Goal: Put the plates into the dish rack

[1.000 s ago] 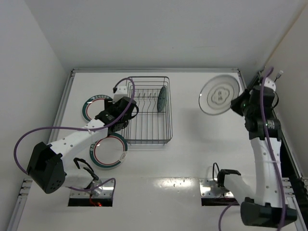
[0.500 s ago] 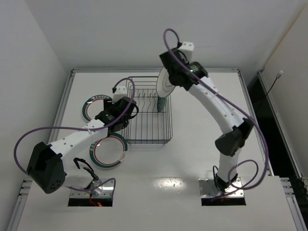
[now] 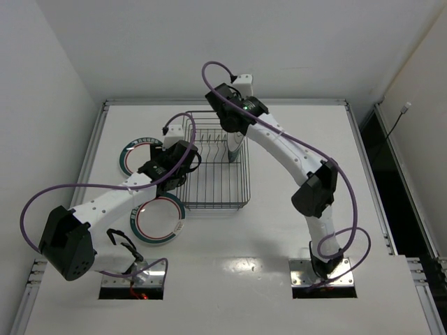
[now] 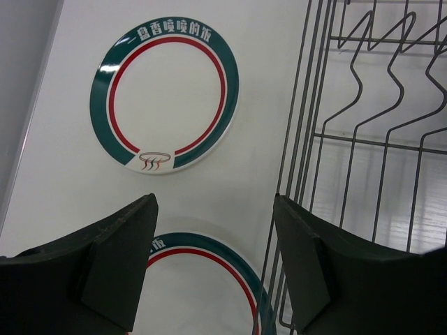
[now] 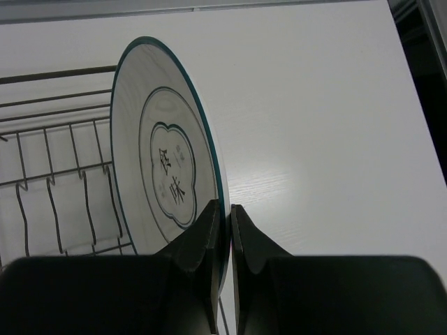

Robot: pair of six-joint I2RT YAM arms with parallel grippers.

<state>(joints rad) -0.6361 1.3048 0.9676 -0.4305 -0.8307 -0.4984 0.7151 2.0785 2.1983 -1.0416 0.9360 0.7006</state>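
My right gripper (image 5: 229, 209) is shut on the rim of the pale grey plate (image 5: 167, 160) and holds it on edge over the right end of the dish rack (image 5: 56, 174). In the top view the right gripper (image 3: 235, 130) sits over the rack (image 3: 209, 174), and a dark-edged plate (image 3: 235, 144) shows edge-on just below it. My left gripper (image 4: 213, 202) is open and empty, hovering by the rack's left wall (image 4: 307, 139). Two green-rimmed plates lie flat on the table: one far (image 4: 164, 105) (image 3: 140, 155), one near (image 4: 202, 272) (image 3: 159, 218).
The rack's upright prongs (image 4: 391, 84) stand in rows inside the basket. The table's raised edge runs along the left (image 3: 94, 150) and the back (image 3: 293, 102). White walls close in on the left and the back.
My right arm swung from the table's far right across to the rack, carrying the grey plate and turning it on edge. The left arm has not moved.
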